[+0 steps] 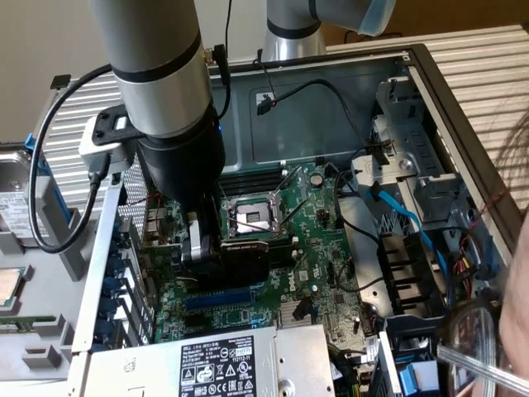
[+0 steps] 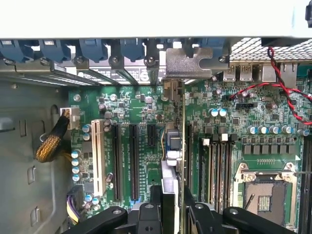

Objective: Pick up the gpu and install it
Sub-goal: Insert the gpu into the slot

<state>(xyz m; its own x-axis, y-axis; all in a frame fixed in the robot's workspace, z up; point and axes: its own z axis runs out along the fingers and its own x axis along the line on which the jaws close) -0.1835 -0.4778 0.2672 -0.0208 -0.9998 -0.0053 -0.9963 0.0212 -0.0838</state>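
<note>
- Wrist view: your hand point(image 2: 171, 207) is clenched on the gpu point(image 2: 173, 146), held edge-on at frame centre above the motherboard point(image 2: 234, 122).
- Keep its bracket point(image 2: 190, 62) square to the rear slots while seating.

A thick arm link point(image 1: 157, 62) in matte silver-grey is seen in the exterior view, ringed by a narrow black band near its lower end. Below it a glossy black cylindrical wrist section point(image 1: 183, 165) is fitted. A light-grey bracket with a black plate point(image 1: 111, 136) is mounted at the side of the wrist, and a black cable point(image 1: 37, 178) is looped from it. A second silver joint with a pale blue cap point(image 1: 376, 15) is visible behind. The tool point(image 2: 173, 214) is made of black, angular parts, with round silver screw heads set into its linkages; a silver metal finger point(image 1: 195, 244) is seen below the wrist.
</note>
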